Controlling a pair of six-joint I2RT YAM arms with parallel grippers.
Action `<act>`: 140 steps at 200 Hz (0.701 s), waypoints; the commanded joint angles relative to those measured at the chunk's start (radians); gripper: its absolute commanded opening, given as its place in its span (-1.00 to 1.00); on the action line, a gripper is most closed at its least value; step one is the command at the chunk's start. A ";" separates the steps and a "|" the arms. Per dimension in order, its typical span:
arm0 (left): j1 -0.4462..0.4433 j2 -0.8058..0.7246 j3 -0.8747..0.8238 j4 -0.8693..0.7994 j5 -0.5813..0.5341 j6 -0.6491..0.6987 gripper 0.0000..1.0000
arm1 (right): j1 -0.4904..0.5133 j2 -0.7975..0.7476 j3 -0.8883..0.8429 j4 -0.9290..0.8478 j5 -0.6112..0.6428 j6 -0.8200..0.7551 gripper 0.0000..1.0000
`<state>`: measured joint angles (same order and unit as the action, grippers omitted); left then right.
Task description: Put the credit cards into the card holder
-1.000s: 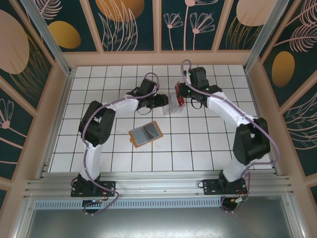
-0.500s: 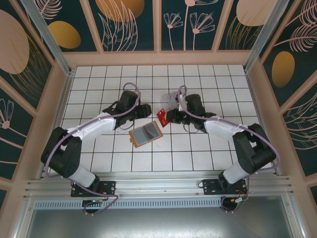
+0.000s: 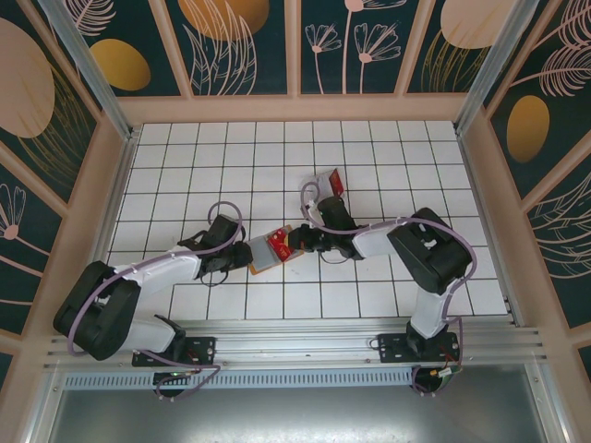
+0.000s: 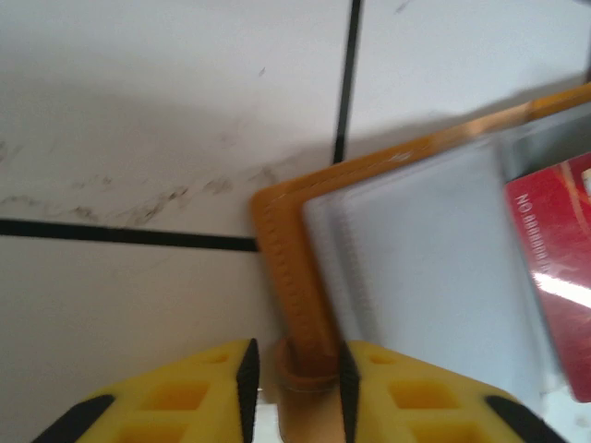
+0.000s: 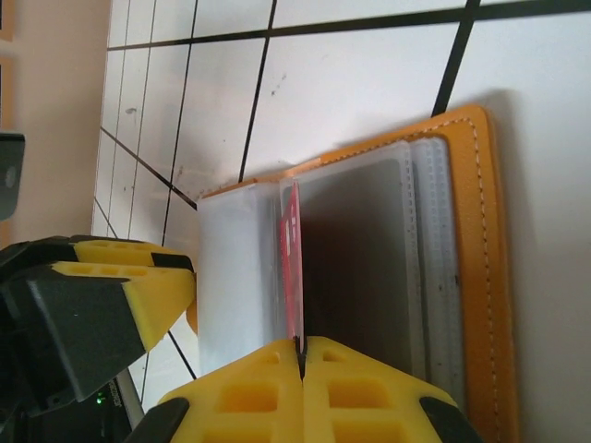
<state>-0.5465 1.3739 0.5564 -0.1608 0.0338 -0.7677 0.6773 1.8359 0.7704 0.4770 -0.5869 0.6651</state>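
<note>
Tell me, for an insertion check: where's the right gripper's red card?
In the top view, centre table: the red card is pinched by the right gripper over the open card holder, which the left gripper is closing on.

We are reaching both arms low and inward, wrists angling toward each other. Our left gripper (image 4: 295, 369) is holding its yellow pads (image 4: 185, 397) narrowly apart around the card holder (image 4: 286, 268) tab between them; blur leaves firm contact uncertain. Our right gripper (image 5: 301, 355) is pinching a red credit card (image 5: 292, 268) edge-on, pads pressed together, directly ahead of the claw.
</note>
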 commanded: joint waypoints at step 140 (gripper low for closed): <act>0.021 0.126 -0.062 0.133 0.026 -0.013 -0.75 | 0.027 0.064 0.034 0.125 -0.043 0.057 -0.85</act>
<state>-0.5282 1.4551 0.5346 0.0288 0.0696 -0.7803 0.7033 1.8969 0.7856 0.5968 -0.6277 0.7391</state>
